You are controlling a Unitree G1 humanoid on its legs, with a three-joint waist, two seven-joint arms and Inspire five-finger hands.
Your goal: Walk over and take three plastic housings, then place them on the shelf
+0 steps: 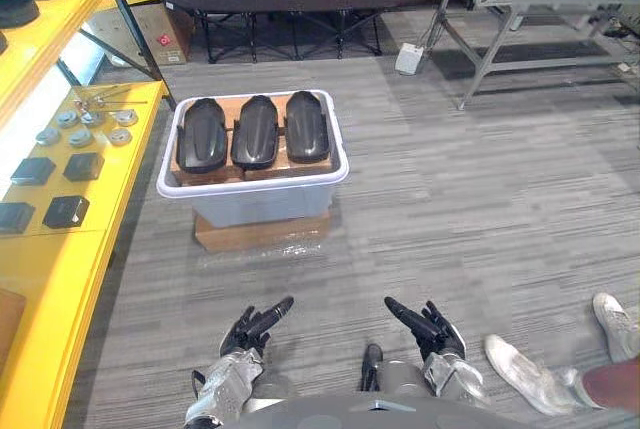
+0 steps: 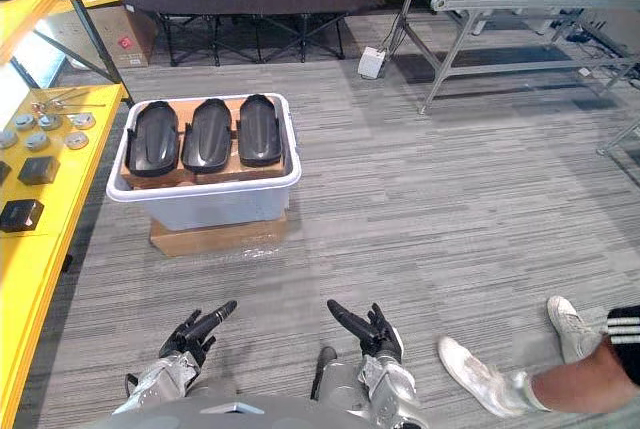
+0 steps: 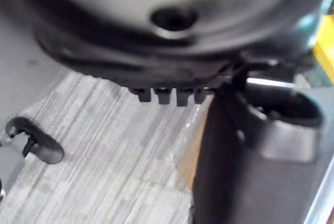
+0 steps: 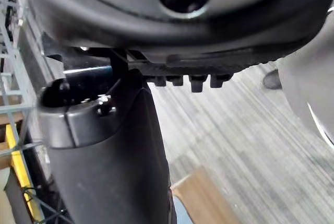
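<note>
Plastic housings [image 1: 256,131], three of them, black and shiny, lay side by side in a white bin [image 1: 255,181] on the floor, far ahead and a bit to the left. The bin sat on a brown box [image 1: 260,233]. The left hand [image 1: 255,326] and the right hand [image 1: 428,327] were low and near, well apart from the bin. Both had their fingers out straight and held nothing. The yellow shelf [image 1: 60,249] ran along the left side, just beside the bin, with small black blocks [image 1: 83,165] and round grey bits [image 1: 80,136] on it. A person's shoe [image 1: 520,369] was on the floor, near and to the right.

The job looked to be right at the start: the walk to the bin. To do it well, I think the robot should go ahead and a little left, stop close to the near side of the bin, and keep away from the shoe. The housings looked smooth, so a firm hold on both long sides may be best.
</note>
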